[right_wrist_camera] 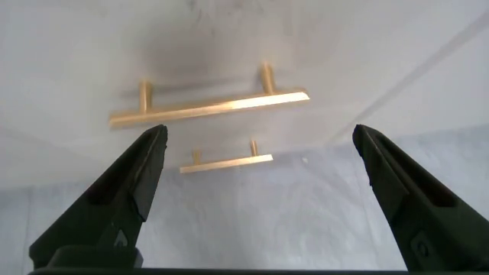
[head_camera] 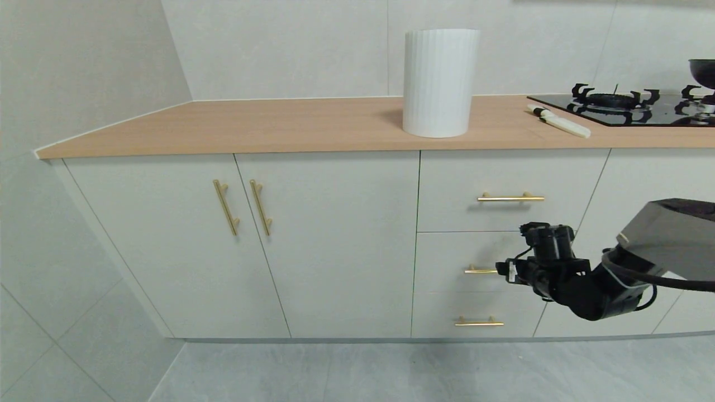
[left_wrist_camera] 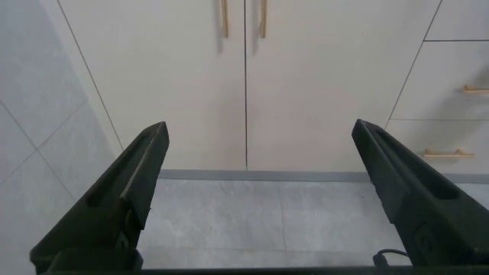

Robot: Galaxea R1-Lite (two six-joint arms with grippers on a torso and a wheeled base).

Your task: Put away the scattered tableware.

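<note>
On the wooden counter (head_camera: 279,125) a pale, long utensil (head_camera: 558,121) lies beside the hob. A tall white ribbed container (head_camera: 441,82) stands upright to its left. My right gripper (head_camera: 504,272) (right_wrist_camera: 258,137) is open, low in front of the drawer stack. It sits just short of the middle drawer's brass handle (head_camera: 479,271) (right_wrist_camera: 210,107), with nothing between its fingers. The bottom drawer's handle (right_wrist_camera: 227,162) lies beyond it. My left gripper (left_wrist_camera: 260,130) is open and empty, facing the double cabinet doors (left_wrist_camera: 244,76) above the floor.
A black gas hob (head_camera: 625,109) fills the counter's right end, with a dark pot (head_camera: 702,70) on it. All three drawers and both cabinet doors (head_camera: 246,240) are closed. A tiled wall closes off the left side. Grey floor (head_camera: 357,374) runs along the cabinet base.
</note>
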